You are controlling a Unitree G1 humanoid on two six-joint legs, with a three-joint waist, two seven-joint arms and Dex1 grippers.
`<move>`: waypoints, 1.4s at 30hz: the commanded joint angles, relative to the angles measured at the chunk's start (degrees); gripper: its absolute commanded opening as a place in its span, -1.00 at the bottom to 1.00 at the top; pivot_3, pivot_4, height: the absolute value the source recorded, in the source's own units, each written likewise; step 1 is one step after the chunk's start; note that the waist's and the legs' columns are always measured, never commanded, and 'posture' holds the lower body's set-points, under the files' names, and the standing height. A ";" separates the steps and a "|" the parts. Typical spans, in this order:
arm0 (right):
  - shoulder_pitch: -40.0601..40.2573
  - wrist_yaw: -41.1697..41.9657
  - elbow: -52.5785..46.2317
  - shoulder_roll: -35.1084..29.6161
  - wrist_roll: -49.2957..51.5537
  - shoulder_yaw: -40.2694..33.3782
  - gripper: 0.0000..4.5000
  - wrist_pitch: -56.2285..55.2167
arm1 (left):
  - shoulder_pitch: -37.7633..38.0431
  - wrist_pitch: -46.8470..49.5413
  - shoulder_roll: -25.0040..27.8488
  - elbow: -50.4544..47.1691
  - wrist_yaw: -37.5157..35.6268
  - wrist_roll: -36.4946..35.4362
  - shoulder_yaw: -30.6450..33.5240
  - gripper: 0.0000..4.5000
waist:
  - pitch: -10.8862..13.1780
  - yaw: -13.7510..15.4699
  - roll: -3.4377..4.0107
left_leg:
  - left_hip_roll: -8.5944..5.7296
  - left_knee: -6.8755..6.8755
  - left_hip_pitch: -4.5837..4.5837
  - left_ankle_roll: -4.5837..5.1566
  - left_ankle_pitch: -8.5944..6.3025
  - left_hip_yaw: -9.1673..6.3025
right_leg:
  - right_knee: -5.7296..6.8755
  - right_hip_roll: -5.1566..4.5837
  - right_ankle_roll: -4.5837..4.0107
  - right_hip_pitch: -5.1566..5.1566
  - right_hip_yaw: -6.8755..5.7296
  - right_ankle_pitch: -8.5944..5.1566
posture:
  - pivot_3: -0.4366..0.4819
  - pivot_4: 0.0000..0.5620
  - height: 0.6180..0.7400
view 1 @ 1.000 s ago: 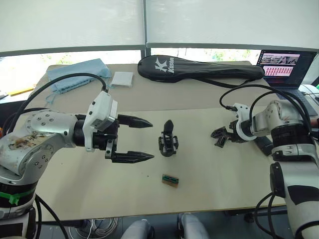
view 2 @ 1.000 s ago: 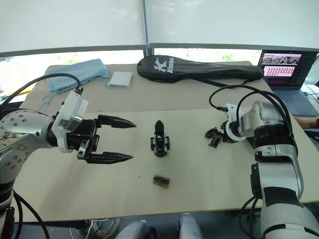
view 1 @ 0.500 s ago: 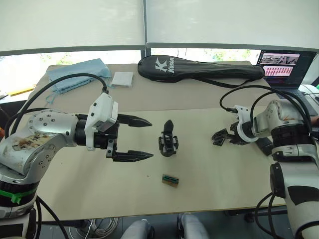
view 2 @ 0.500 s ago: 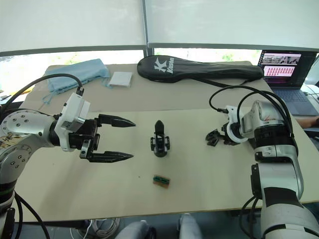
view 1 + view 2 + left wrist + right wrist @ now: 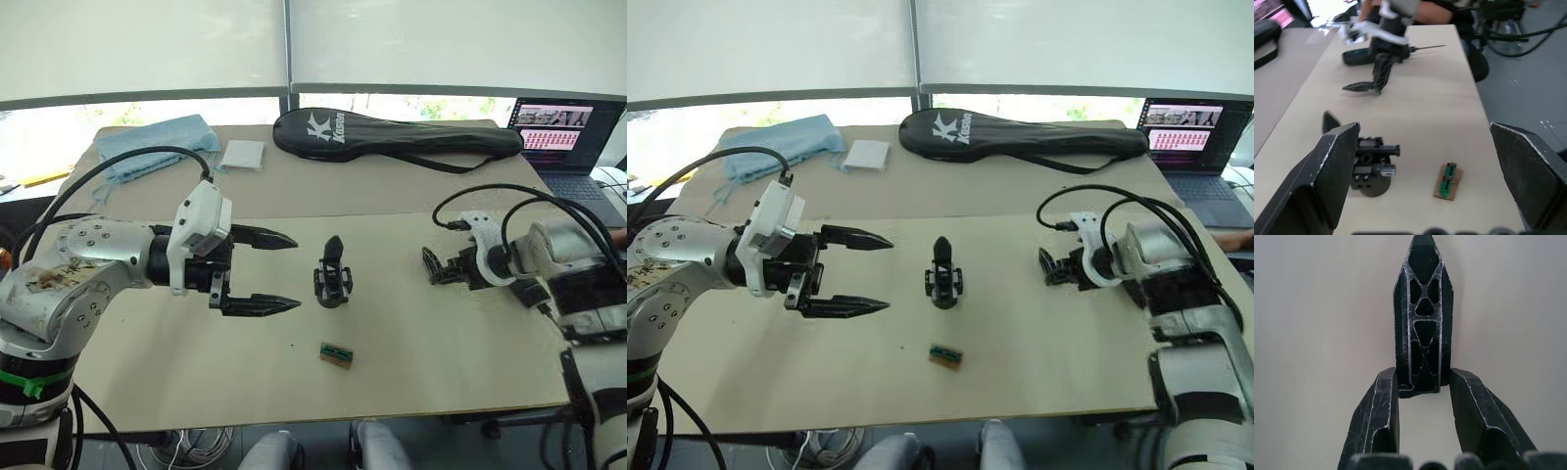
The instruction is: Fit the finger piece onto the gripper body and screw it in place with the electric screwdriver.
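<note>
finger piece (image 5: pixel 1423 318) sits clamped in the right pincer (image 5: pixel 1422 394); left pincer (image 5: pixel 279 272) gapes released; carry it level toward the gripper body (image 5: pixel 332 278).

Bright, even daylight enters through the white-blinded windows (image 5: pixel 294 49) behind the table. Shadows are faint. The left wrist view blurs slightly at its far end.

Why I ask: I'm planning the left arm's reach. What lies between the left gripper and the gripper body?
Nothing: in the left eye view, bare table separates the left gripper, fingers open, from the gripper body.
</note>
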 commanded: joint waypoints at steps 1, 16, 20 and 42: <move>1.64 7.04 -10.08 -3.62 -1.81 -2.86 -0.52 -16.89 | -1.28 5.86 -4.87 0.75 10.72 -4.42 3.11 1.00 | 0.03 -0.17 0.03 | 0.01 0.03 0.00 0.00 0.00 0.00 | 0.02 0.00 0.03 0.00 0.01 0.00 | -0.05 -0.47 0.93; 11.43 -14.23 -46.50 16.42 1.03 -13.67 -0.52 -20.75 | -8.39 14.33 -33.66 6.46 48.88 -15.94 9.82 0.63 | 0.05 1.12 -0.01 | 0.02 0.13 0.04 -0.17 0.08 -0.08 | 0.18 0.04 0.01 -0.03 -0.03 0.02 | -0.05 -0.47 0.93; 11.11 -15.10 -47.79 18.42 2.81 -13.49 -0.52 -18.48 | -8.10 13.68 -34.37 5.17 48.63 -17.86 9.82 0.60 | 0.05 1.03 -0.01 | -0.03 0.14 0.05 -0.16 0.08 -0.08 | 0.19 0.10 0.01 -0.02 -0.01 0.02 | -0.05 -0.47 0.93; 13.13 -17.06 -47.80 20.75 2.97 -13.08 -0.52 -20.43 | -7.58 10.32 -34.88 6.48 50.19 -19.99 8.48 -1.00 | 0.05 0.96 0.00 | -0.01 0.11 0.14 -0.17 0.08 -0.07 | 0.20 0.13 0.00 0.02 0.01 0.02 | -0.05 -0.47 0.93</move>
